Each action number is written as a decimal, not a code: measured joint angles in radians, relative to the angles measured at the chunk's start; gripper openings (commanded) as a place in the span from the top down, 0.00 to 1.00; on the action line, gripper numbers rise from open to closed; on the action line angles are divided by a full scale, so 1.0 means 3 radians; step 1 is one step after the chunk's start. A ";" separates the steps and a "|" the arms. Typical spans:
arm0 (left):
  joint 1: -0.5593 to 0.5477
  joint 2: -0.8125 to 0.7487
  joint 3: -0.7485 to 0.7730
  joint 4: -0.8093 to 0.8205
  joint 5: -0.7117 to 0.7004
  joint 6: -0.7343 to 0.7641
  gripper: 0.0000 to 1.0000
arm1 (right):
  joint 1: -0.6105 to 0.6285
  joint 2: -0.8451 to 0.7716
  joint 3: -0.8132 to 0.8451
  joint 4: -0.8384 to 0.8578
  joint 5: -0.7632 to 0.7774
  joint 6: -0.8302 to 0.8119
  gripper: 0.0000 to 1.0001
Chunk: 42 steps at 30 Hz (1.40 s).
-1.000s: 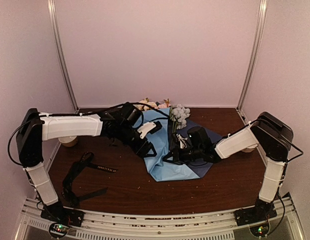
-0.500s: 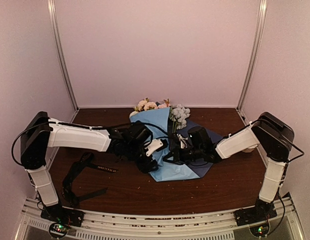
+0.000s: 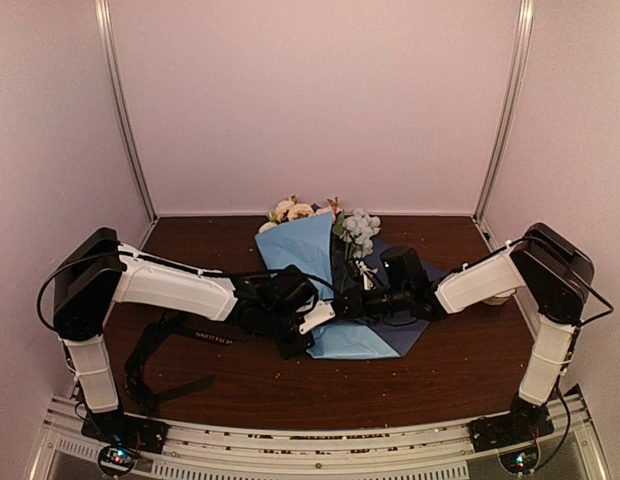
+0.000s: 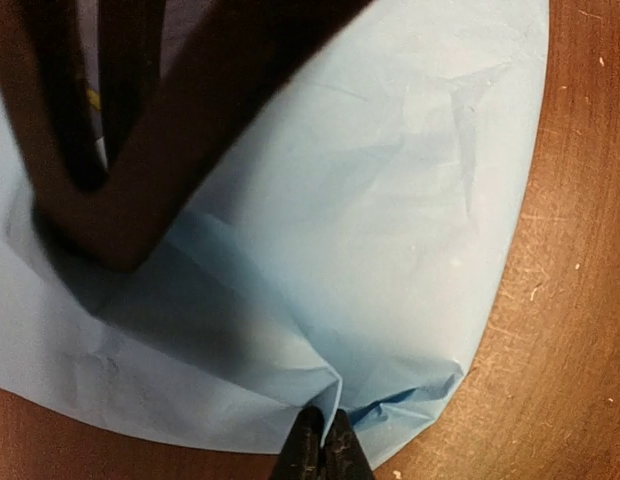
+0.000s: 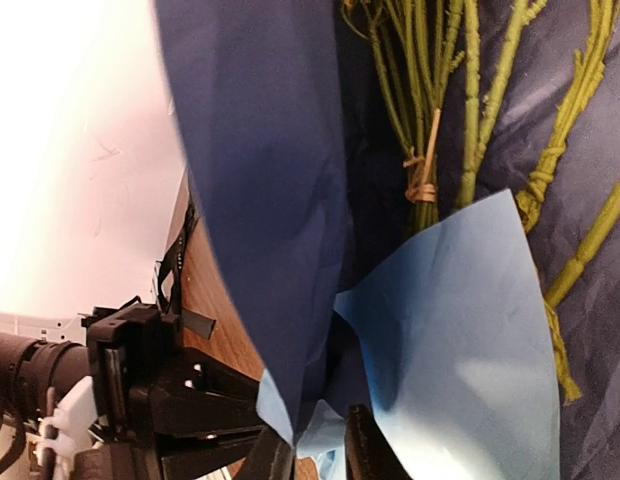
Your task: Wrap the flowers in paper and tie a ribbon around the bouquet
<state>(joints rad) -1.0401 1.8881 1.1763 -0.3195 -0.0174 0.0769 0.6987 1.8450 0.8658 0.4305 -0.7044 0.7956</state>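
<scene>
The blue paper [image 3: 305, 245] lies mid-table, its light side folded up over the flowers [image 3: 358, 228] as a loose, half-wrapped bouquet. Cream and pink heads [image 3: 293, 210] poke out at the far end. My left gripper [image 3: 315, 318] is shut on a pinched fold at the paper's near edge [image 4: 323, 418]. My right gripper [image 3: 350, 290] is beside it; in the right wrist view its jaws [image 5: 320, 435] stand slightly apart with a paper edge loose between them. Green stems [image 5: 470, 100], bound by a tan band [image 5: 422, 180], rest on the dark side of the paper [image 5: 260, 150]. The black ribbon [image 3: 160, 350] lies at the left.
The brown table [image 3: 460, 370] is walled by pale panels at the back and sides. The ribbon's loops spread under my left arm [image 3: 170, 285]. Small crumbs dot the wood near the paper's edge [image 4: 580, 330].
My left arm swung toward the near edge of the paper and closed on a fold. The right gripper's jaws parted a little. The light blue flap has shifted slightly to the left.
</scene>
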 measured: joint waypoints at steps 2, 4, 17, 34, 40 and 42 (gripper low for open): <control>-0.0008 0.0018 0.0000 0.0024 -0.0017 0.0019 0.94 | -0.0011 -0.0001 0.0038 -0.0025 -0.0036 -0.0008 0.70; -0.0010 0.0036 0.0000 0.0043 -0.0020 0.0033 0.94 | -0.0013 -0.0001 0.0114 -0.0070 -0.0037 -0.0034 0.67; -0.0031 0.0122 0.0014 0.0052 -0.0019 0.0191 0.90 | -0.0053 0.0031 0.0430 -0.0336 0.0151 -0.0104 0.97; -0.0095 -0.0187 0.0038 -0.0565 0.0496 0.0411 0.60 | -0.0136 0.0210 0.0384 -0.0561 0.0422 -0.0251 1.00; -0.0095 -0.0443 0.0160 -0.0682 0.0776 0.0496 0.91 | -0.0144 0.0211 0.0371 -0.0520 0.0432 -0.0249 1.00; -0.0069 -0.0318 0.0281 -0.0692 0.0679 0.0490 0.95 | -0.0144 0.0212 0.0370 -0.0505 0.0432 -0.0249 1.00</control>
<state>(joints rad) -1.0607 1.7927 1.2606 -0.5270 0.1864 0.2237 0.6556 1.9087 0.9768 0.2790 -0.5747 0.7208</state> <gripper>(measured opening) 0.113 0.007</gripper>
